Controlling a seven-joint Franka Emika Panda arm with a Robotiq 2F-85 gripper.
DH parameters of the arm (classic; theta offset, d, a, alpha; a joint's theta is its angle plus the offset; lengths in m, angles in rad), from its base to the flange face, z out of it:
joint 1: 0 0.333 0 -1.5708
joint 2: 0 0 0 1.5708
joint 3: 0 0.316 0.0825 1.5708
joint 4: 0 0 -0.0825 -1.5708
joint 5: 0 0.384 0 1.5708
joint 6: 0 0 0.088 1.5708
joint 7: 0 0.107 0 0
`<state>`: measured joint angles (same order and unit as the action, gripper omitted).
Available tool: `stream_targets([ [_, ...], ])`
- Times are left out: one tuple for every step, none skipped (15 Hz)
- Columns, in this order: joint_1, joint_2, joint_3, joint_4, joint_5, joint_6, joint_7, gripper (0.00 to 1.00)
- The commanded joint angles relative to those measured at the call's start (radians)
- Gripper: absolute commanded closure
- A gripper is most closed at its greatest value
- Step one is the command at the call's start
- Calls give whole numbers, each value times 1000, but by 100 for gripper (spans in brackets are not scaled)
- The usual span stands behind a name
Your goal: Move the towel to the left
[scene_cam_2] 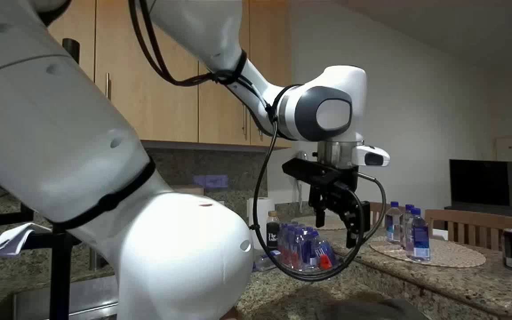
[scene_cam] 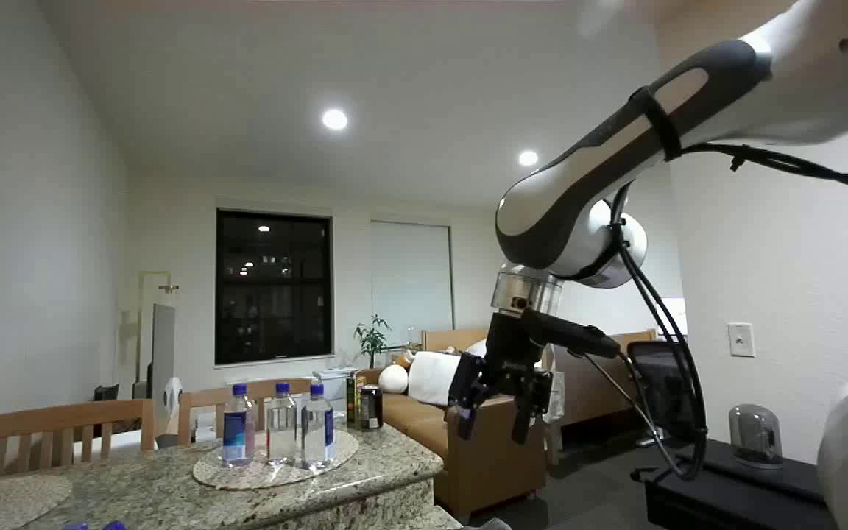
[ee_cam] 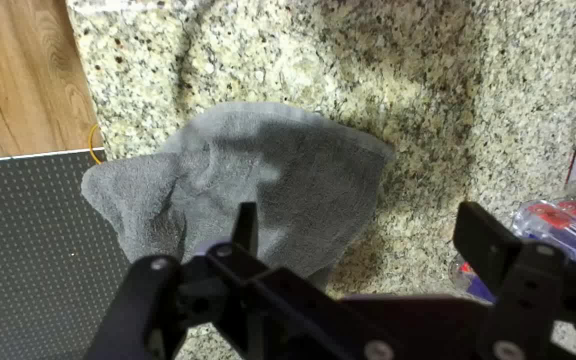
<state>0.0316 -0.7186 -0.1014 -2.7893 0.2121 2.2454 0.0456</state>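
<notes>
A grey towel [ee_cam: 313, 175] lies crumpled on the granite counter in the wrist view, its left end overhanging the counter edge. In an exterior view a dark part of the towel [scene_cam_2: 371, 310] shows at the bottom edge. In an exterior view only a small grey bit of it [scene_cam: 496, 524] shows at the bottom edge. My gripper [ee_cam: 358, 210] is open and empty above the counter, its left finger over the towel and its right finger over bare granite. The gripper also shows in both exterior views [scene_cam: 492, 436] [scene_cam_2: 336, 234], fingers down, well above the counter.
Several clustered water bottles [scene_cam_2: 302, 246] stand on the counter, close to the right finger in the wrist view [ee_cam: 568, 225]. Bottles [scene_cam: 282, 427] stand on a round mat on the raised counter, near a dark can [scene_cam: 371, 407]. The counter edge [ee_cam: 90, 100] drops off at left.
</notes>
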Motion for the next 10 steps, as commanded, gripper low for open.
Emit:
stream_targets([
  [-14,3,13,-4,11,-6,-8,0],
  [-14,5,13,-9,11,-6,-8,0],
  [-14,6,13,-11,11,-6,-8,0],
  [-14,7,13,-11,11,-6,-8,0],
  [-14,7,13,-11,11,-6,-8,0],
  [-14,7,13,-11,11,-6,-8,0],
  [-14,7,13,-11,11,-6,-8,0],
  [-14,7,13,-11,11,-6,-8,0],
  [-14,7,13,-11,11,-6,-8,0],
  [-14,7,13,-11,11,-6,-8,0],
])
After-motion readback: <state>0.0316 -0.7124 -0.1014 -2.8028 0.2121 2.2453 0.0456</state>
